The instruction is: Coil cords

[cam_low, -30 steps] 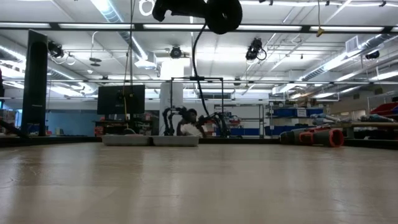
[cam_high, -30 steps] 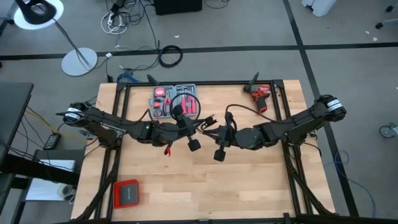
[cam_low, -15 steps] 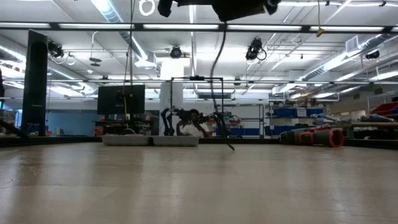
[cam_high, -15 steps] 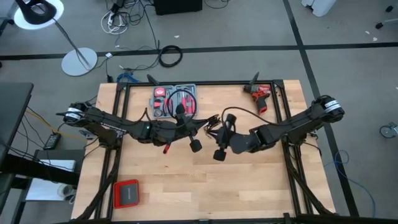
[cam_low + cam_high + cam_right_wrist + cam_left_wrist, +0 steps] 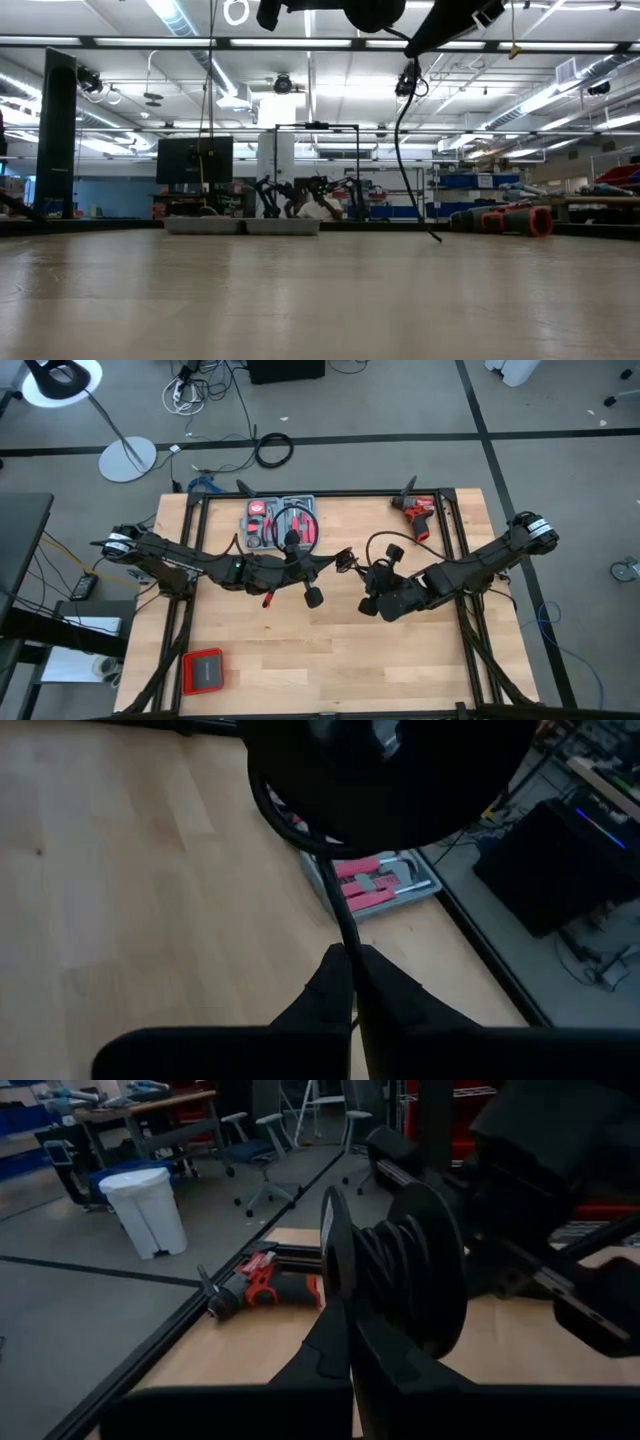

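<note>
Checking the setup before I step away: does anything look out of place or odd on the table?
Nothing stands out. The tool case, drill and red box lie flat on the table.

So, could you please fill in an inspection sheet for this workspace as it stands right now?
Surface: wooden table, bare at the middle.
Job's things: thin black cord wound on a black spool, its free end hanging down to the table.
Clutter: grey tool case with red tools at the far edge; red drill far right; red box near left.
Grippers: left claw shut on the spool; right claw shut on the cord.
Cables: loose coils on the floor beyond the table.
Surroundings: floor lamp; white bin; chairs.
</note>
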